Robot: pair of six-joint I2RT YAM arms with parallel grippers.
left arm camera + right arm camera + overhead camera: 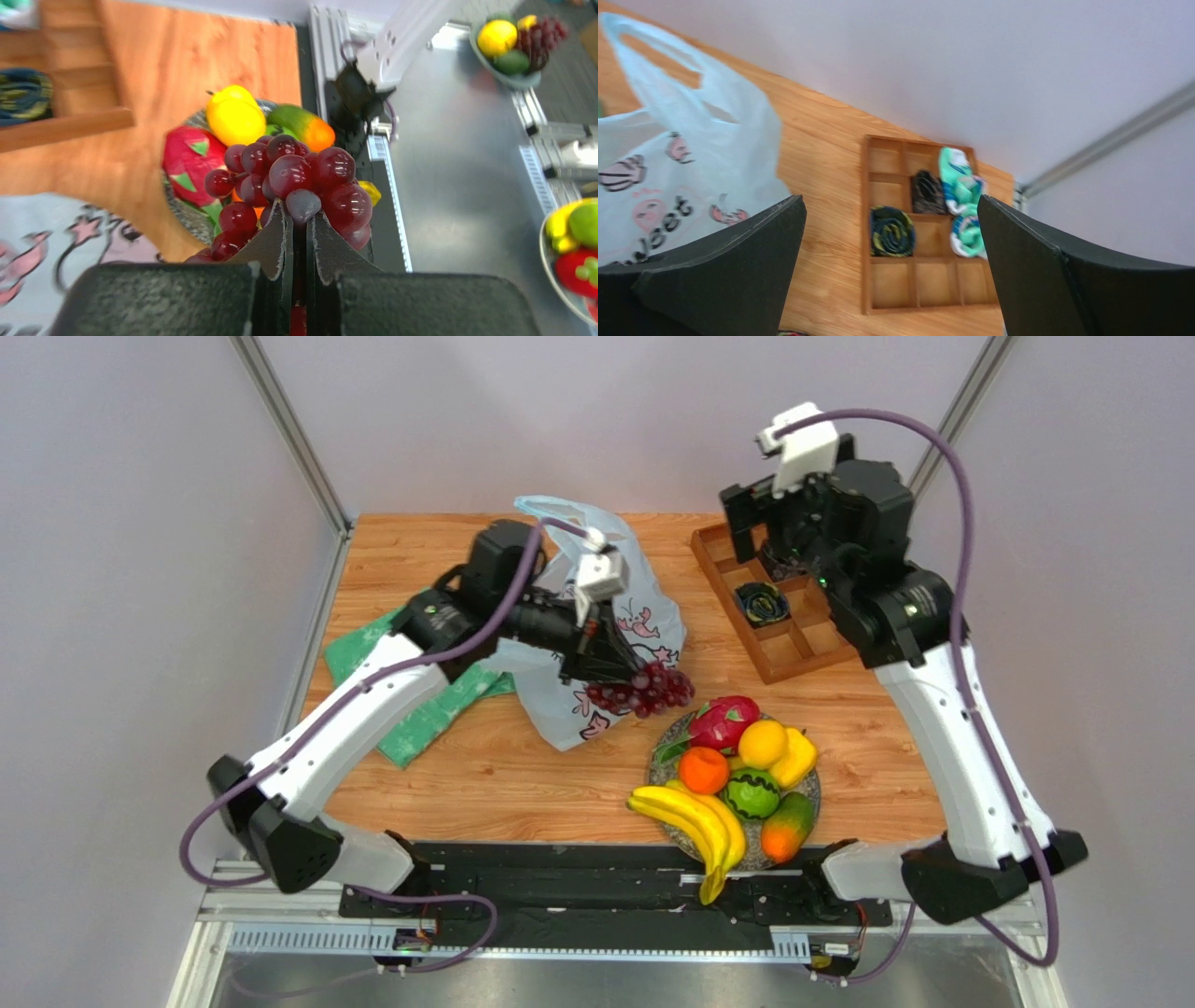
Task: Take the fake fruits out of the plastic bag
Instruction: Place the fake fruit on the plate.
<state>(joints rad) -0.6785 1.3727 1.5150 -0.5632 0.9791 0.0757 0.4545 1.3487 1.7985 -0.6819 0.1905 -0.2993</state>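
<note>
Grape bunch [640,689], 1, dark purple, hangs from the left gripper [615,667], whose fingers are pressed nearly together, pinching the bunch at its top. It is outside the plastic bag [648,605], over bare wood between the bag's near edge and the plate [655,759], just beside the plate's far rim.

1 bag, crumpled mid-table, with 1 loop handle standing up at the far side.

Plate sits at the table's [463,784] near edge and holds 7 pieces: 1 dragon fruit [724,721], 1 orange [704,770], 2 yellow fruits [765,744], 1 green fruit [753,794], 1 mango [787,826], 1 banana bunch [694,826] overhanging toward the rail.

Open wood lies left of the plate and right of it.

Right gripper [890,203] is spread wide, holding nothing, raised above the wooden tray [788,655] at the far right edge. Tray holds 4 rolled socks [892,231]: 2 dark, 2 teal.

1 green cloth [421,714] lies at the left edge, under the left arm.
</note>
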